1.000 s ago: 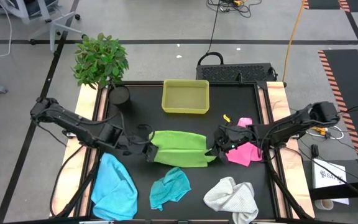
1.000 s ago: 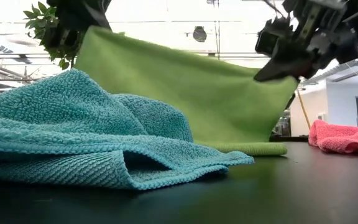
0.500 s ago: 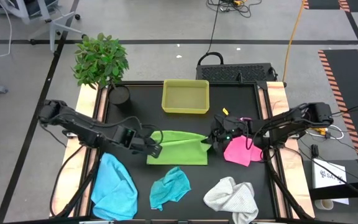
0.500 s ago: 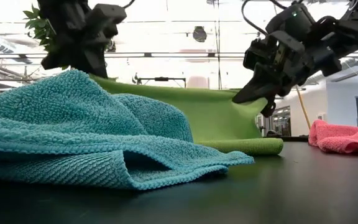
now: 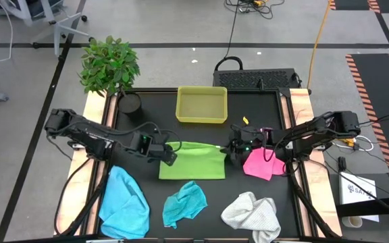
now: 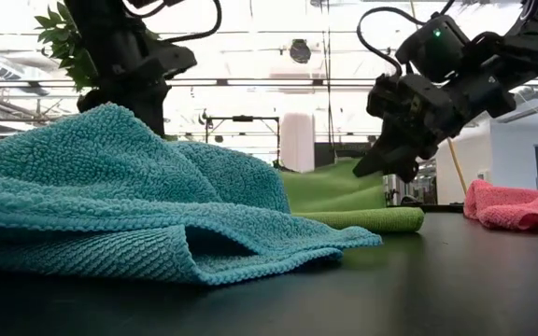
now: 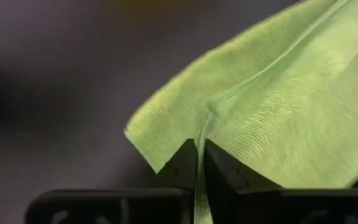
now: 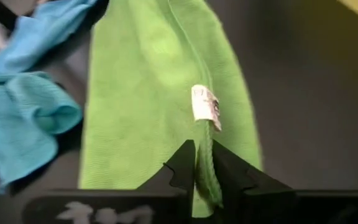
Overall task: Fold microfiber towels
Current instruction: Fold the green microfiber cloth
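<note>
**Releasing the fold: risk of drag**

Pinching opposite far corners of the lime green towel (image 5: pixel 193 160) at mid-bench, the left gripper (image 5: pixel 168 154) and right gripper (image 5: pixel 231 151) could snag cloth on withdrawal, reopening the fold.

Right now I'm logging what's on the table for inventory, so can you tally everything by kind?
Microfiber towels: 5 (lime green towel, pink towel, light blue towel, teal towel, white towel)
Yellow-green tray: 1
Potted plant: 1
Total: 7
</note>
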`<state>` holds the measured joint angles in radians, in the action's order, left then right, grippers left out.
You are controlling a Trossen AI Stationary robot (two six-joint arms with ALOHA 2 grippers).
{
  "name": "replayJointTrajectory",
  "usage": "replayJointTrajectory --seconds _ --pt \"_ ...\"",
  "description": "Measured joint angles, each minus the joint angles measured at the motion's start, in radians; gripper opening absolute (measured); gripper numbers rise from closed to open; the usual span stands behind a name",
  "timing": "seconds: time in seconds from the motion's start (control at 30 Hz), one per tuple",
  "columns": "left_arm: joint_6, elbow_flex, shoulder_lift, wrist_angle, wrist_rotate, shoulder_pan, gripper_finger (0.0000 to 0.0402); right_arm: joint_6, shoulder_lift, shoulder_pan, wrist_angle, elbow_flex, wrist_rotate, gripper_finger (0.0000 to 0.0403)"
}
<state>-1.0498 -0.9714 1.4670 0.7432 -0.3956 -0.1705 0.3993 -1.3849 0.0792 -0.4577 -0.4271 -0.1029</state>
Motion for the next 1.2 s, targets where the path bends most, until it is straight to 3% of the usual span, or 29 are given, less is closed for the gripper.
replayJointTrajectory --seconds 0.37,0.63,0.8,0.9,1.0,1.2 --pt "0.089 0.0 0.0 0.016 -0.069 0.084 0.0093 -0.084 0.0 0.001 0.0 0.0 0.029 0.0074" --pt "0.13 0.0 0.0 0.012 -0.054 0.098 0.0099 -0.228 0.002 0.052 0.027 0.0 0.183 0.0075" --pt "0.128 0.0 0.0 0.01 -0.04 0.098 0.0099 -0.228 0.035 0.08 0.027 0.0 0.181 0.0075" --pt "0.138 0.0 0.0 -0.013 0.03 0.098 0.0099 -0.177 0.073 0.067 0.024 -0.001 0.128 0.0073" --pt "0.176 0.005 0.0 -0.072 0.081 0.083 0.0099 -0.089 0.089 0.023 0.024 -0.002 0.047 0.0061" --pt "0.177 0.071 0.0 -0.182 0.08 0.06 0.0098 -0.007 0.066 -0.097 0.051 -0.002 0.027 0.0019"
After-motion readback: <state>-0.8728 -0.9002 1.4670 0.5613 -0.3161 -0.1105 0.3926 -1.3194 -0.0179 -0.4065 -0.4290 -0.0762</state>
